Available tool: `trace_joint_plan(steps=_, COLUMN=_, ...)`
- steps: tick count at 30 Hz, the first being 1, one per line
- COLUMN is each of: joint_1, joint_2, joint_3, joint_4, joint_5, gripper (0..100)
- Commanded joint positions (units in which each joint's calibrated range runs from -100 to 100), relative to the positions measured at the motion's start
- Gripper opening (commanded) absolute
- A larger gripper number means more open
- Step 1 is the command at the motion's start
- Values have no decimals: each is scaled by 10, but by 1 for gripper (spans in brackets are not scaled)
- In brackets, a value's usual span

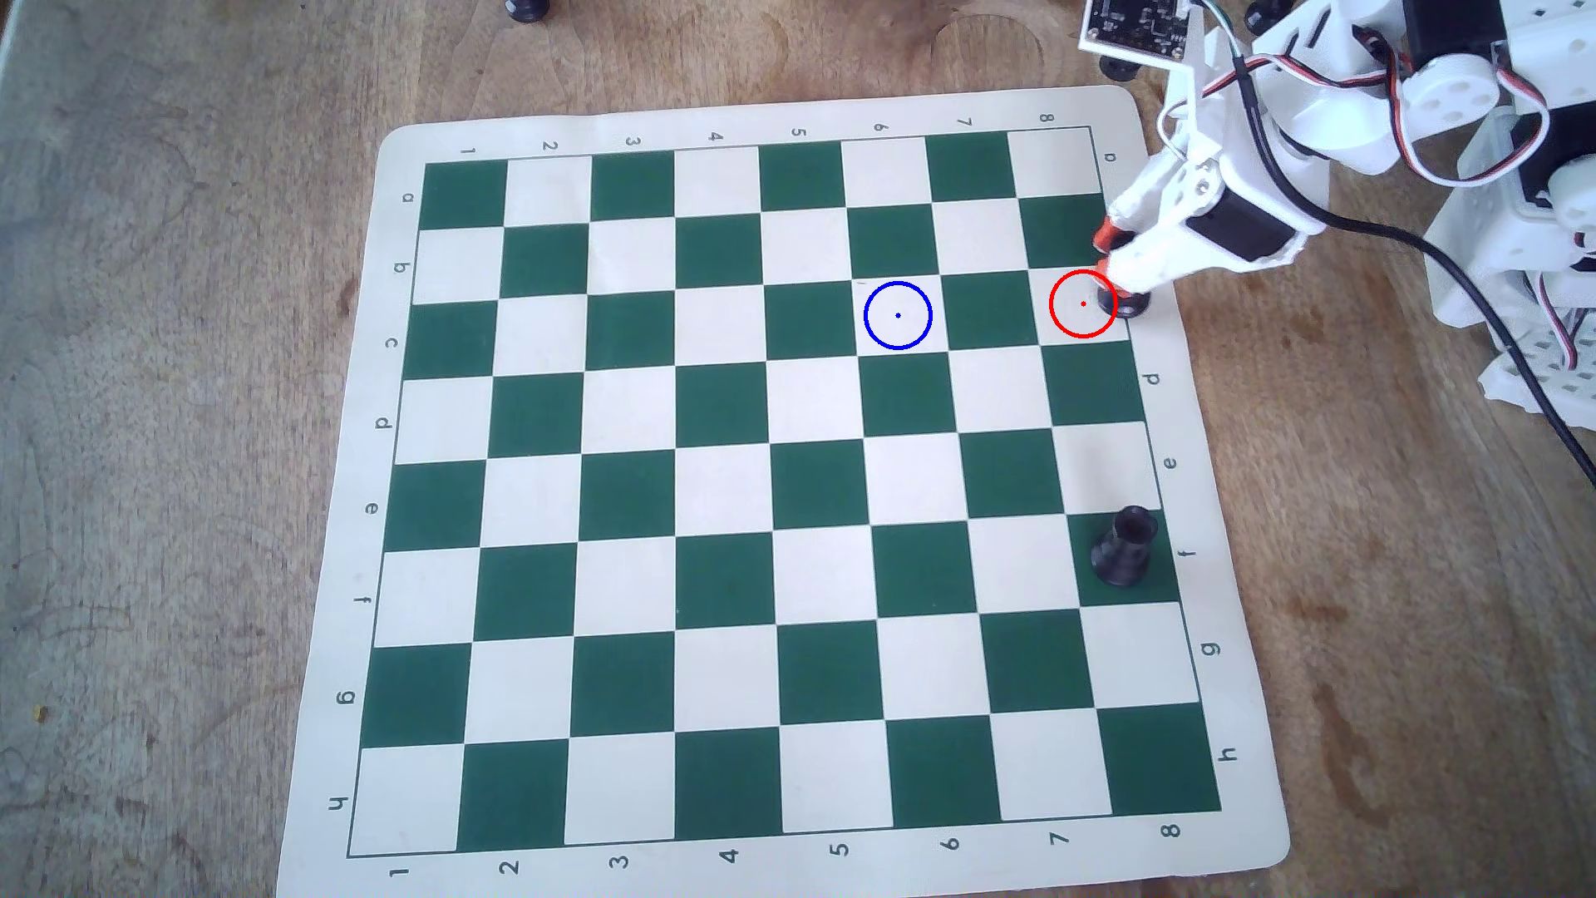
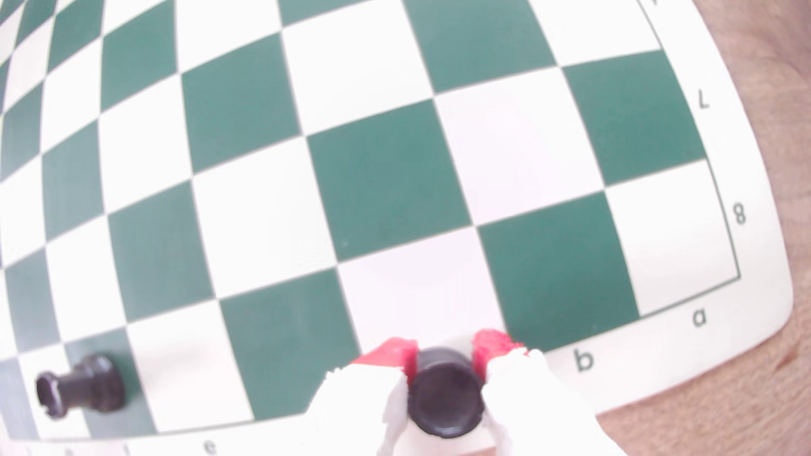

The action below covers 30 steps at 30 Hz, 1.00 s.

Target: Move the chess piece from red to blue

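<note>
The black chess piece (image 1: 1125, 304) stands at the right edge of the red ring (image 1: 1052, 304), on the board's right border; only its base shows in the overhead view, under the fingers. In the wrist view its round top (image 2: 445, 397) sits between the two red fingertips (image 2: 395, 353), which press on both its sides. My gripper (image 1: 1106, 252) (image 2: 444, 350) is shut on it. I cannot tell if the base is off the board. The blue ring (image 1: 898, 282) lies two squares to the left on a white square, empty.
A stouter black piece with a cup top (image 1: 1123, 546) (image 2: 79, 390) stands on a green square nearer the board's lower right. The green and white chess mat (image 1: 328, 604) lies on a wooden table. Black pieces (image 1: 527, 9) sit off the board at the top. A black cable (image 1: 1468, 285) trails right.
</note>
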Motion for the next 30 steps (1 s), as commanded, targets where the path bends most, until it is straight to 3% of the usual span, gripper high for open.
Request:
trace_joint_plan(steps=1, joint_1=3, joint_2=-22, joint_3=-140, joint_4=97, joint_5=-1, gripper=0)
trace_joint_plan(steps=11, joint_1=6, joint_2=23, joint_3=-369, joint_4=206, joint_5=-12, gripper=0)
trace_joint_plan(steps=21, joint_1=10, joint_2=269, joint_3=-509, joint_4=79, joint_5=-27, gripper=0)
trace_joint_plan(steps=30, joint_1=4, joint_2=381, joint_3=-485, joint_4=-8, joint_5=-38, gripper=0)
